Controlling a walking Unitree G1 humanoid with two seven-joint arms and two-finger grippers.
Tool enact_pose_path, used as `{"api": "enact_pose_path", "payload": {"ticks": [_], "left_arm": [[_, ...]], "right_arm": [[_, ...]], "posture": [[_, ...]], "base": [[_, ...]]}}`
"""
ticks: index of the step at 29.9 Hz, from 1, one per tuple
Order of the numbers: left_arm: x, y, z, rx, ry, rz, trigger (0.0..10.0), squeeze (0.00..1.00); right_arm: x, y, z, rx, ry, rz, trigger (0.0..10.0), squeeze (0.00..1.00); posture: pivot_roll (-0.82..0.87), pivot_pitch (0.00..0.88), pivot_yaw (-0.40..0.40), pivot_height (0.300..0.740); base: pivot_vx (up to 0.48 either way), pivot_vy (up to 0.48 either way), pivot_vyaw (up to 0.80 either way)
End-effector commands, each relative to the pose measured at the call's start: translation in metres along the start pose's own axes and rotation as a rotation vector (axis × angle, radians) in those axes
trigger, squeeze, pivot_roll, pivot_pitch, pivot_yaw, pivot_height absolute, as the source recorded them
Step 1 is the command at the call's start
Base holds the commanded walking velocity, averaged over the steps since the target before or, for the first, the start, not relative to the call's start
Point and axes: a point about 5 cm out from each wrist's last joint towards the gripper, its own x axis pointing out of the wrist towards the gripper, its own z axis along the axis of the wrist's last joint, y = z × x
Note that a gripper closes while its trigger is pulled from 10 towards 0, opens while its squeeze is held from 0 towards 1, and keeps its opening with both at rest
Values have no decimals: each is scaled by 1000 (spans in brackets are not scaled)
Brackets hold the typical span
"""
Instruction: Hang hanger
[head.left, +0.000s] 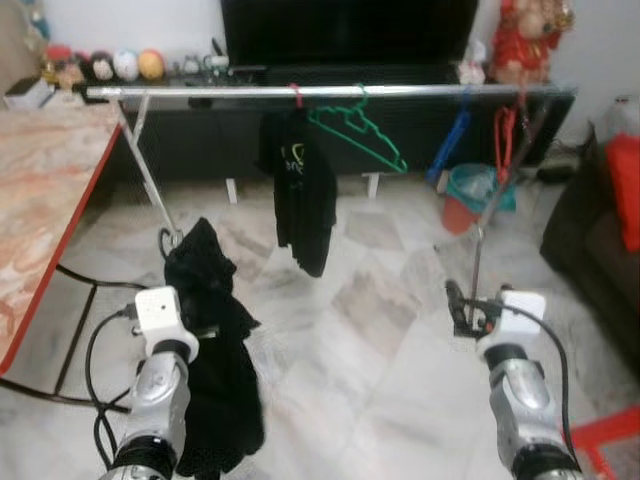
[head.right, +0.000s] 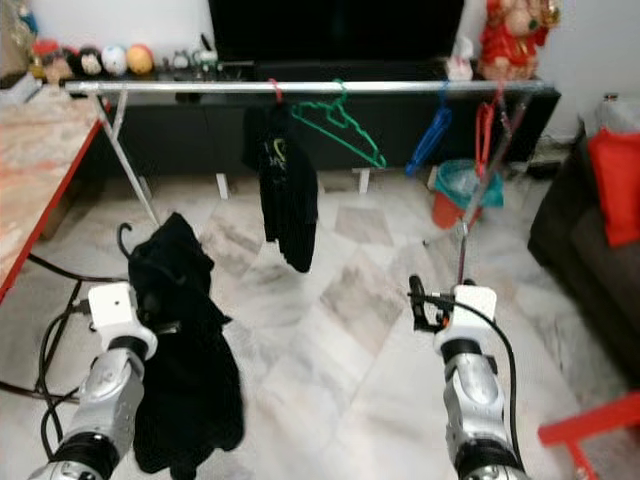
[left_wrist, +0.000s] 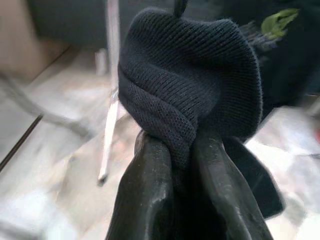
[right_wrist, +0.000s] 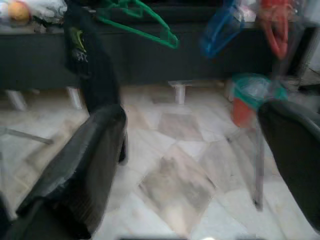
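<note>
My left gripper (left_wrist: 181, 150) is shut on a bunched black knit garment (head.left: 205, 340). The garment hangs low at my left, and a dark hanger hook (head.left: 166, 242) sticks out above it. Ahead runs a silver clothes rail (head.left: 200, 93). On it hang a black shirt (head.left: 303, 190) on a red hook, an empty green hanger (head.left: 362, 126), a blue hanger (head.left: 452, 142) and a red hanger (head.left: 505, 135). My right gripper (head.left: 462, 306) stands open and holds nothing, low at my right, well short of the rail.
A marble-topped table (head.left: 40, 190) with a red edge stands at my left, with a dark metal tube frame under it. Behind the rail are a dark TV cabinet (head.left: 200, 140) and a teal bucket (head.left: 480, 188). At the right are a dark sofa (head.left: 600, 250) and a red frame (head.left: 610, 435).
</note>
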Motion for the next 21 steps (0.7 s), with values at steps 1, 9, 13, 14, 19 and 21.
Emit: {"api": "enact_pose_path", "payload": {"ticks": [1,9,13,14,19,21], "left_arm": [[3,-7,10,-10,-63,-4,10000,0],[0,-4,10,10,-63,5,10000,0],[2,-3,14,12,-69,4,10000,0],[3,-4,16,14,-74,-1,10000,0],[5,-7,21,20,-90,-13,10000,0],[5,-7,22,25,-91,-14,10000,0]], "right_arm": [[-4,-14,-2,-19,30,-26,10000,0],[-2,-7,-3,-10,34,-23,10000,0],[-4,0,-5,-12,31,3,10000,0],[-7,1,-9,-10,38,6,10000,0],[-17,-5,-30,42,156,-61,10000,0],[-30,-13,-53,-21,318,-122,10000,0]], "posture": [[-118,0,-74,740],[-111,0,-55,740],[-107,0,-44,740],[-105,0,-42,740],[-105,0,-35,740],[-107,0,-29,740]], "base": [[412,0,0],[420,0,0],[426,0,125],[428,0,531],[431,0,258],[433,0,0]]}}
